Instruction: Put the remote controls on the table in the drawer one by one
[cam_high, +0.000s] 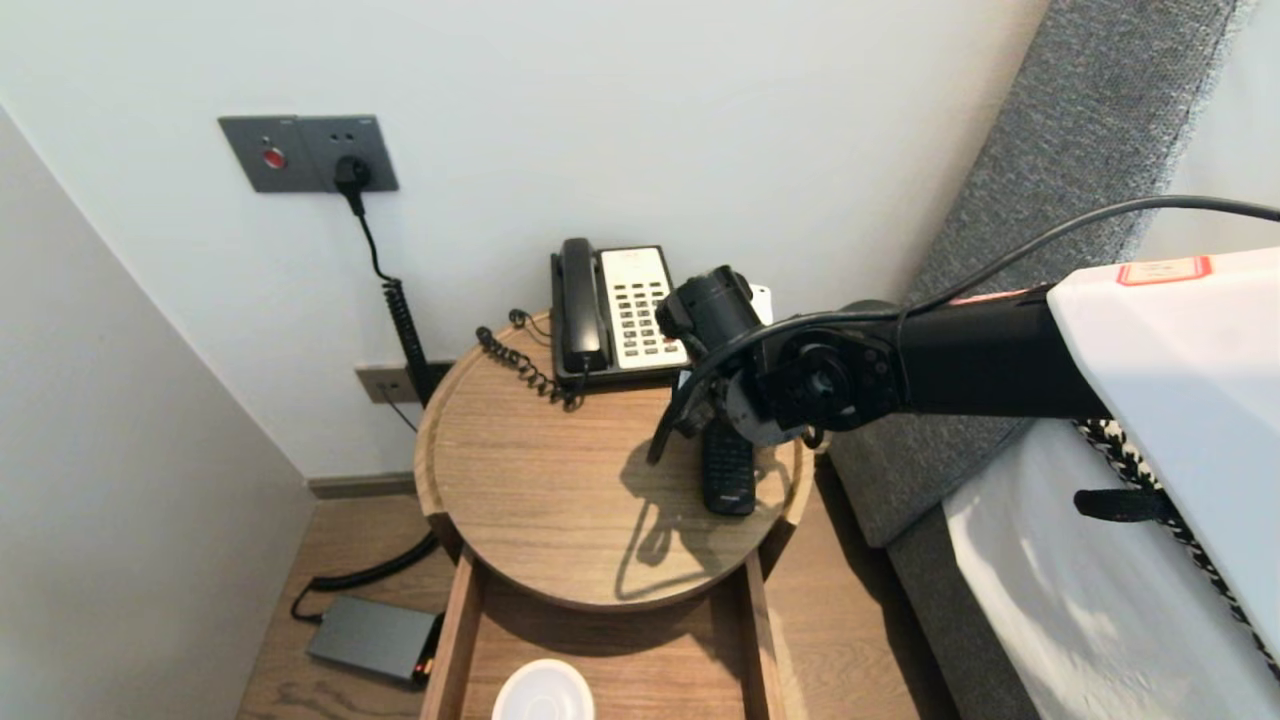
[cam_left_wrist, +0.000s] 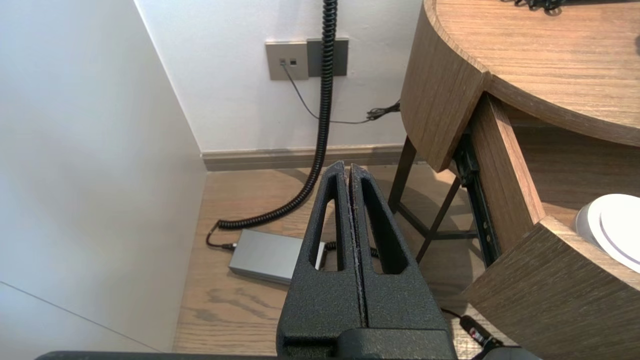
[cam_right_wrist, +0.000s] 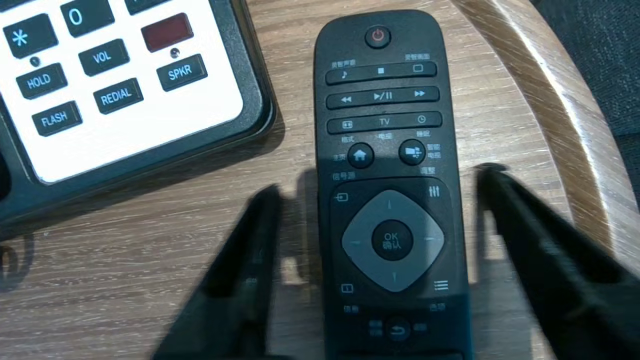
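Straddling the remote (cam_right_wrist: 390, 235) with right gripper (cam_right_wrist: 380, 182), jaws apart either side, no contact. Lying flat on the table (cam_right_wrist: 150, 260) between them, phone (cam_right_wrist: 125, 100) just beyond the tips. Not gripped, not lifted yet. Parked low beside the table: left gripper (cam_left_wrist: 349, 167), pinched closed.

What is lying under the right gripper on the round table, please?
A black remote control lies face up on the wooden table, between the open fingers of the right gripper, next to the telephone. In the head view the arm covers its upper half.
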